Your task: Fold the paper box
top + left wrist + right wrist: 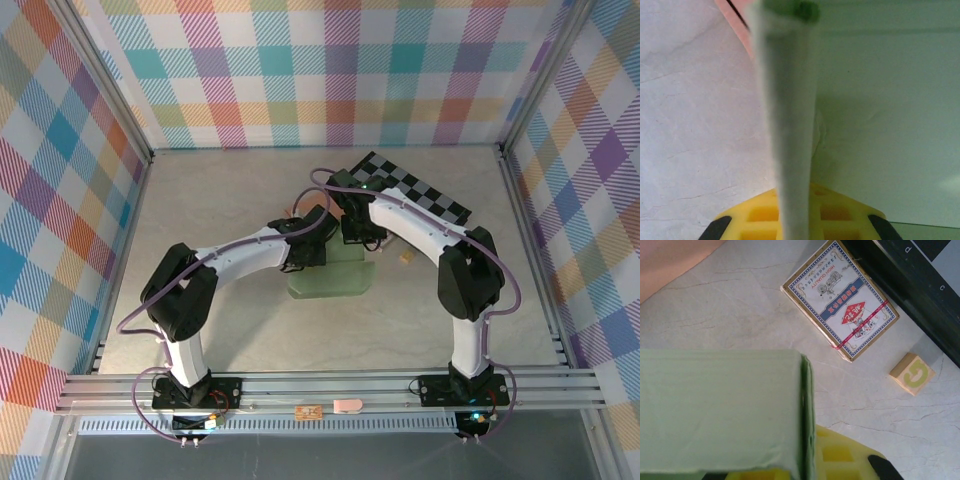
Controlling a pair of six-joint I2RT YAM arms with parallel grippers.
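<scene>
Mid-table (200,190), my left gripper (304,254) clamped a pale green flap of the box (330,283) edge-on — my right gripper (357,234) pinched another panel, near a card pack (840,299) and a lettered block (912,374).

The left arm (245,252) and the right arm (418,228) have the same build: smooth white shells on the long links and rounded black housings at the joints. A thin purple cable (521,285) runs in loops along each arm. Each arm stands on a black base plate (196,392) at the near edge. The jaws are bright yellow plastic with square hollow cells and black pads at the outer corners.
</scene>
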